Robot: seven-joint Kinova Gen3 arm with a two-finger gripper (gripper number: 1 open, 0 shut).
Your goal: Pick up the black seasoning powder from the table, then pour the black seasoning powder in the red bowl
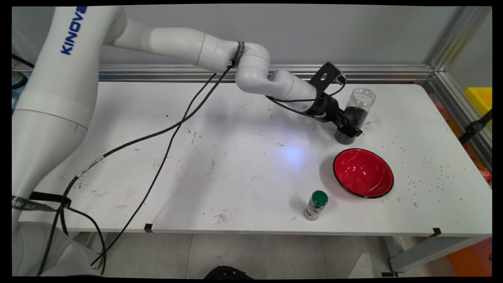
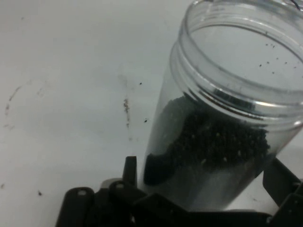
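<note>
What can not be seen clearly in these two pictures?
- Jar: in the main view the gripper covers its lower middle; in the hand view the edges cut off its rim and base.
- Small bottle: label too small to read in the main view.
- Bowl and small bottle: outside the hand view.

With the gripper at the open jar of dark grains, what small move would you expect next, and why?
Probably closing the open gripper. The gripper sits around the lower part of the jar, which looks tilted and has no lid, with dark grains inside. The red bowl stands empty just in front, so taking hold of the jar seems the likely step.
</note>
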